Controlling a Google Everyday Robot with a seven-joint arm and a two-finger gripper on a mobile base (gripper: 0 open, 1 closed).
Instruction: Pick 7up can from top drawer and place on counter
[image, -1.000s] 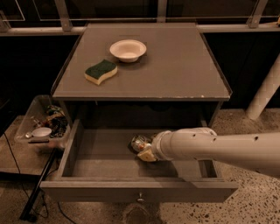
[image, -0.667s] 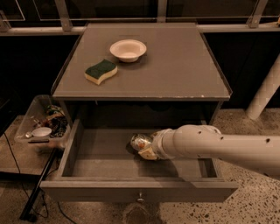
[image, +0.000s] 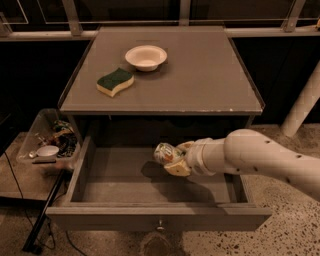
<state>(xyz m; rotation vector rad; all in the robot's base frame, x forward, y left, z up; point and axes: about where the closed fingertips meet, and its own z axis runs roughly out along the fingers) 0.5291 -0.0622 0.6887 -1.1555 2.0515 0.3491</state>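
Observation:
The top drawer (image: 150, 212) stands pulled open below the counter (image: 200, 80). My gripper (image: 176, 159) reaches in from the right on a white arm and is shut on the 7up can (image: 164, 152). The can lies sideways, silver end facing left, and is held above the drawer floor, with its shadow on the floor beneath it. The drawer holds nothing else that I can see.
A white bowl (image: 146, 57) and a green and yellow sponge (image: 115, 82) sit on the counter's left half. A clear plastic bin of clutter (image: 50, 141) stands to the drawer's left. A white post (image: 302, 102) rises at the right.
The gripper has lifted the can off the drawer floor and moved it slightly up and back. The arm has risen with it.

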